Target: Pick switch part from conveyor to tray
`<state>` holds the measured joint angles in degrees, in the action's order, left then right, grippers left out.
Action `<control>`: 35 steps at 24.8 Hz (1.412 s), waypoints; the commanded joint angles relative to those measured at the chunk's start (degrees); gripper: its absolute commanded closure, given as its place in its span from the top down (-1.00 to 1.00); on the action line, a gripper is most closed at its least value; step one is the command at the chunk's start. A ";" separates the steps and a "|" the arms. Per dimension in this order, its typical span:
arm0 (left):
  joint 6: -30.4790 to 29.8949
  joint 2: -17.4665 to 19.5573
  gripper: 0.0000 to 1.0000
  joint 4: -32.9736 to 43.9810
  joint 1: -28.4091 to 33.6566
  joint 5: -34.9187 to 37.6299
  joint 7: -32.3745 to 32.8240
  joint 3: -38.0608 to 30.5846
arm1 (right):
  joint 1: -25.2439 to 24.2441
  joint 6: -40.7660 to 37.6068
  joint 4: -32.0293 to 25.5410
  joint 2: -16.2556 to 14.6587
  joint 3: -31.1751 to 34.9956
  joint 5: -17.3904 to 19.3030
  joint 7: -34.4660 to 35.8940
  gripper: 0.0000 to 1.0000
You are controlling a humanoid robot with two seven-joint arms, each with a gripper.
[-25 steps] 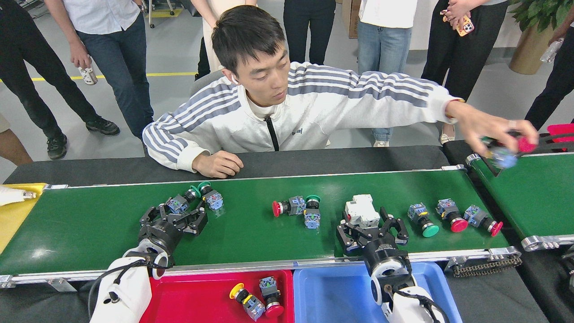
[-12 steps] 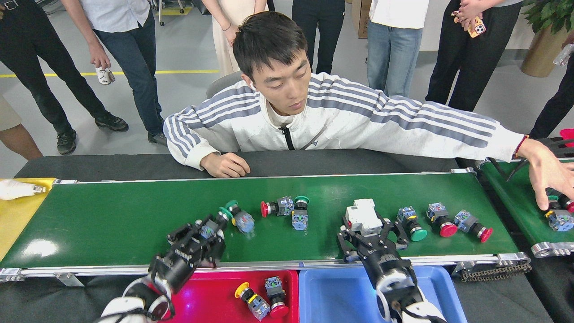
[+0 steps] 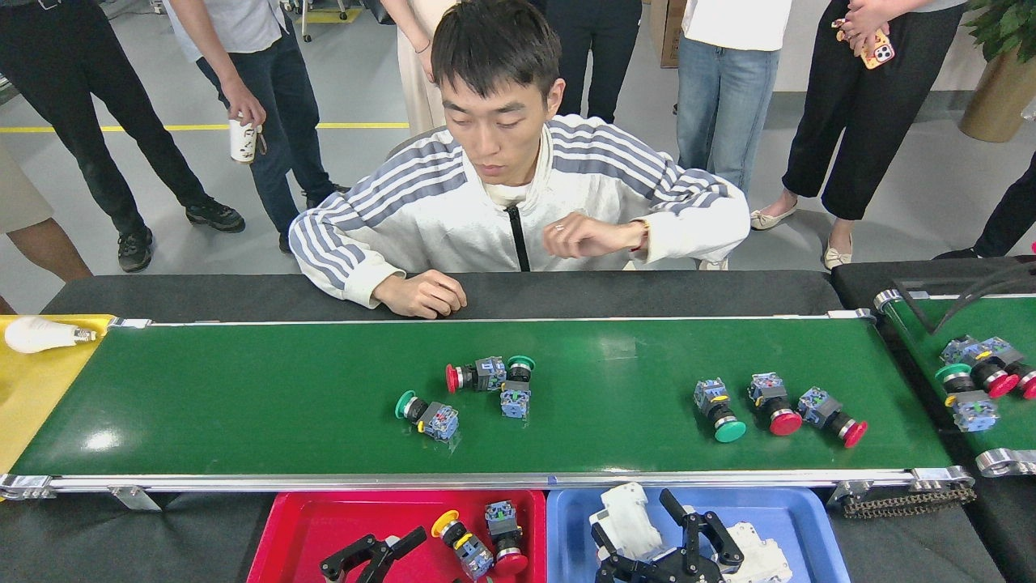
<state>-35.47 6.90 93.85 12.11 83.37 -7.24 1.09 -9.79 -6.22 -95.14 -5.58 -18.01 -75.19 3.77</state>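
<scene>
The conveyor point(image 3: 243, 405) carries several switch parts: a green-capped one point(image 3: 427, 414), a red and green pair point(image 3: 494, 380), and three at the right point(image 3: 773, 405). My right gripper point(image 3: 643, 530) hangs over the blue tray point(image 3: 797, 518) at the bottom edge, open above a white switch part point(image 3: 623, 514). Only the black finger ends of my left gripper point(image 3: 374, 552) show, over the red tray point(image 3: 283, 534). They hold nothing. Two switch parts point(image 3: 481, 544) lie in the red tray.
A seated person leans on the black table behind the belt, one fist point(image 3: 421, 293) near its far rail. A second green belt point(image 3: 931, 348) at the right holds several switches point(image 3: 975, 380). A white bulb point(image 3: 36, 334) lies on yellow at the left. Bystanders stand behind.
Both arms drew back from the belt to the trays, the right one carrying the white part. A green-capped switch left the belt. The person's reaching arm withdrew from the right belt.
</scene>
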 commanded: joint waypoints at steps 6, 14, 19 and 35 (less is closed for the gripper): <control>28.53 -4.18 1.00 0.55 1.78 -0.14 -0.14 -9.97 | -5.07 -0.11 -1.10 1.10 13.17 0.83 1.50 1.00; 28.35 -4.53 1.00 0.81 -0.59 0.65 4.43 -8.83 | -0.59 0.51 -0.31 2.68 12.91 -0.92 0.45 1.00; 30.72 -5.15 1.00 0.72 -6.57 3.03 12.34 -2.33 | 8.38 3.94 6.11 4.08 6.05 -2.42 -5.35 1.00; 31.25 -4.35 0.99 -11.76 -17.73 4.35 14.36 -3.03 | 25.87 14.57 23.33 8.22 -5.02 -2.33 -7.73 -0.88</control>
<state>-4.40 2.08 81.89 -4.70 87.53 7.04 -1.55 15.00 8.25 -71.20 2.76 -23.02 -77.57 -3.81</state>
